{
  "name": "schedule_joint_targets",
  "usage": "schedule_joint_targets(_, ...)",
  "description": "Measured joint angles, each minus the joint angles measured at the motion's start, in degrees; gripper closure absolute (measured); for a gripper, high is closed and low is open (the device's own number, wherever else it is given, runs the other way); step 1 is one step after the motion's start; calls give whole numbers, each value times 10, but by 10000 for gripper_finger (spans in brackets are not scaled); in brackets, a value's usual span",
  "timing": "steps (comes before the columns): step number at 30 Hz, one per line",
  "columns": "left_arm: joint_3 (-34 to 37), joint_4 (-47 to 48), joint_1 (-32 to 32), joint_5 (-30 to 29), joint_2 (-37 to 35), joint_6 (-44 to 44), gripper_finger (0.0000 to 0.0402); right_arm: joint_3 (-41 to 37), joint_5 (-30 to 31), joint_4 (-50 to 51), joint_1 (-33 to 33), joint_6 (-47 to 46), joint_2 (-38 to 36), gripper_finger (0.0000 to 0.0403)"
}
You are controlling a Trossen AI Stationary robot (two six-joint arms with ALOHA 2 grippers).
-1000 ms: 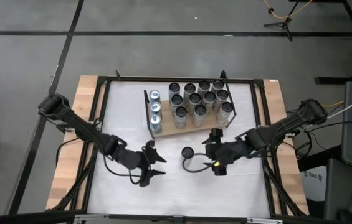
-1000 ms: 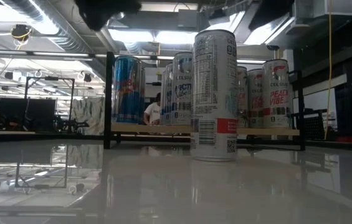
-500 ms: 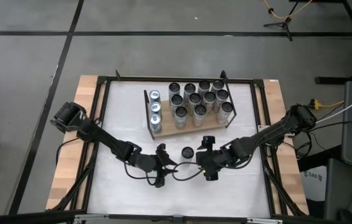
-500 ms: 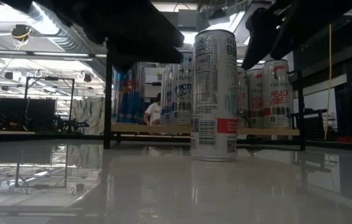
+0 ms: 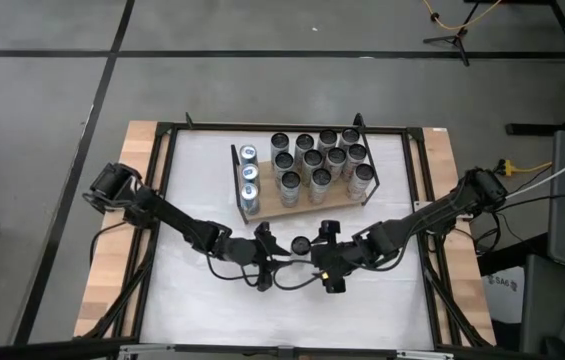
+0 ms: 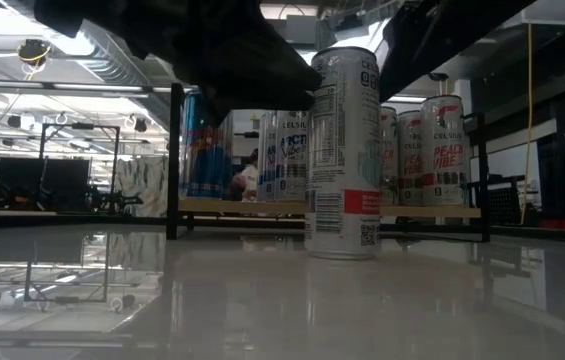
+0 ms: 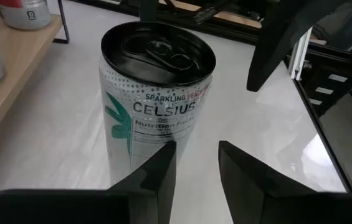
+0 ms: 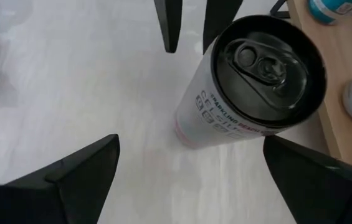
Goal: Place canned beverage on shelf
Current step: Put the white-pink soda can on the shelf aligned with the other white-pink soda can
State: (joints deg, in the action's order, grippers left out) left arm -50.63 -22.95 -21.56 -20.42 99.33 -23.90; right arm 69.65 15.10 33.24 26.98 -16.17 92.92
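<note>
The can (image 5: pixel 301 243) stands upright on the white surface (image 5: pixel 202 190), just in front of the shelf (image 5: pixel 302 208) and apart from it. The left tool (image 5: pixel 265 256) is close beside the can on one side, its fingers (image 7: pixel 157 177) narrowly apart and holding nothing. The right tool (image 5: pixel 327 258) is close on the can's other side, its fingers (image 8: pixel 76 174) spread wide and empty. The can is between the two tools, and neither grips it. On the shelf stand many other cans (image 5: pixel 312 158).

High cam looks straight down on whole desk (image 5: pixel 292 310). Low cam sits at desk level, facing the room. Both wrist cams look down, close, sharing one can (image 7: pixel 157 118) w/ high and low.
</note>
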Motion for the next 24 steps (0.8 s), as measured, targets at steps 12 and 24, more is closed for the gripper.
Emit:
schedule_joint_targets(12, 0, 12, 8, -40, 0, 0, 290, 0, -34, 0, 1, 0, -1, 13)
schedule_joint_targets(24, 0, 28, 11, -105, 0, 5, 289, 0, -132, -64, 1, 64, 0, 13)
